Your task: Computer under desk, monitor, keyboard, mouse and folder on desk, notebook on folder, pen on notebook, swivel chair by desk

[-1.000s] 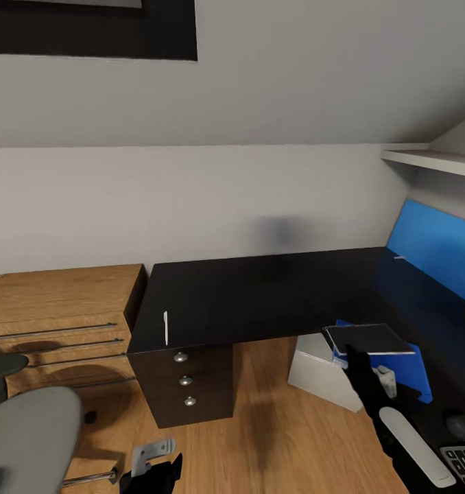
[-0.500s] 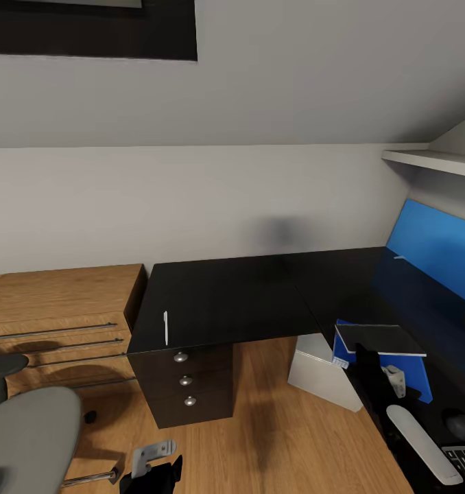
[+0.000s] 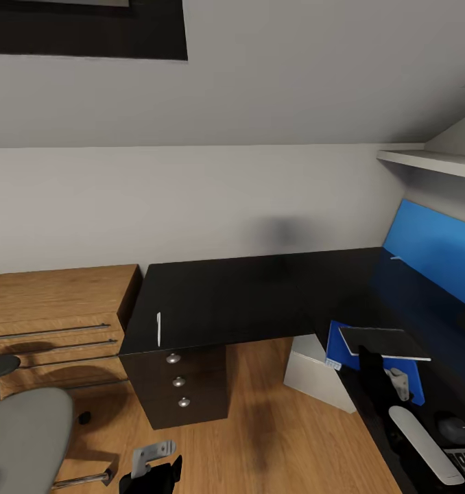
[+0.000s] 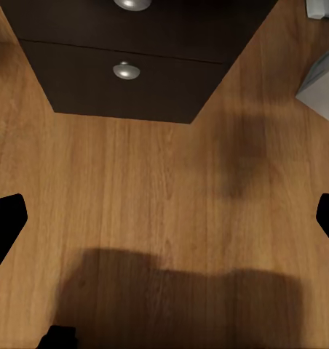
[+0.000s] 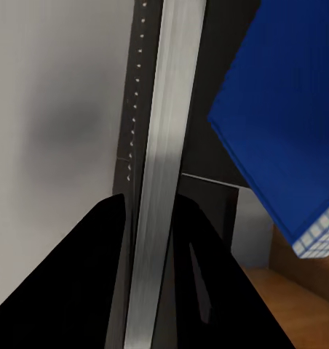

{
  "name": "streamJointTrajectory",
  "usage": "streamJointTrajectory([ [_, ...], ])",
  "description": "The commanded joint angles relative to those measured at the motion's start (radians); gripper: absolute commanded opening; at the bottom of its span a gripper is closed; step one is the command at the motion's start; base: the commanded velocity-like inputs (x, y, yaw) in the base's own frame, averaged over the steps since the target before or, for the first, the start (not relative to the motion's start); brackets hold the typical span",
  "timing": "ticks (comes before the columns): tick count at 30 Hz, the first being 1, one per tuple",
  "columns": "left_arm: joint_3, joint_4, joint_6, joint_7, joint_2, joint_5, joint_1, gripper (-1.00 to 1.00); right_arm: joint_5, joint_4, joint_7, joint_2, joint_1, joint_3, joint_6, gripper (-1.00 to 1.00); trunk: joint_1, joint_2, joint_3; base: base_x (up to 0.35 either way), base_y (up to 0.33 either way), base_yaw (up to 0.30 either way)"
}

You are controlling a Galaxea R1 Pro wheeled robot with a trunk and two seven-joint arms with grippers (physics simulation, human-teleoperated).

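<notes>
One thin dark grey notebook [image 3: 385, 342] is pinched edge-on between the right gripper [image 3: 374, 359] fingers, above the flat bright blue folder [image 3: 343, 345] on the glossy black desk [image 3: 246, 296]. Released tilted, it could slide off. The left gripper's [image 4: 164, 218] fingers are spread, empty.

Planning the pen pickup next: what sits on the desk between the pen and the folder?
Head view: only bare black desk top lies between the pen, near its left edge, and the blue folder under the notebook.

We see a dark grey notebook [image 3: 383, 342] held level over a blue folder [image 3: 342, 350] at the black desk's [image 3: 260, 295] front edge; a white pen [image 3: 158, 328] lies near its left edge.
</notes>
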Motion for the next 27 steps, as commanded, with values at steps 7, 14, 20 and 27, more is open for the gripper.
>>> streamJointTrajectory([
  [7, -0.001, -0.002, 0.003, 0.009, 0.000, 0.011, 0.000, 1.00, -0.008, -0.001, -0.005, 0.001, 0.000, 0.005, -0.007, -1.00, 0.000, -0.001, -0.001, 0.001, -0.004, 0.000],
  [14, -0.001, -0.002, 0.002, 0.009, 0.000, 0.011, 0.000, 1.00, -0.017, 0.000, -0.045, 0.002, -0.001, 0.005, -0.006, -1.00, 0.000, -0.001, -0.001, 0.026, 0.000, 0.000],
  [20, -0.001, -0.002, 0.002, 0.008, 0.000, 0.012, 0.000, 1.00, -0.025, 0.000, -0.061, 0.002, -0.001, 0.006, -0.007, -1.00, 0.000, -0.001, -0.001, 0.133, 0.000, 0.000],
  [27, -0.001, -0.002, 0.002, 0.008, 0.000, 0.012, 0.000, 1.00, -0.027, 0.000, -0.062, 0.002, -0.001, 0.006, -0.008, -1.00, 0.000, -0.001, -0.001, 0.014, 0.000, 0.000],
])
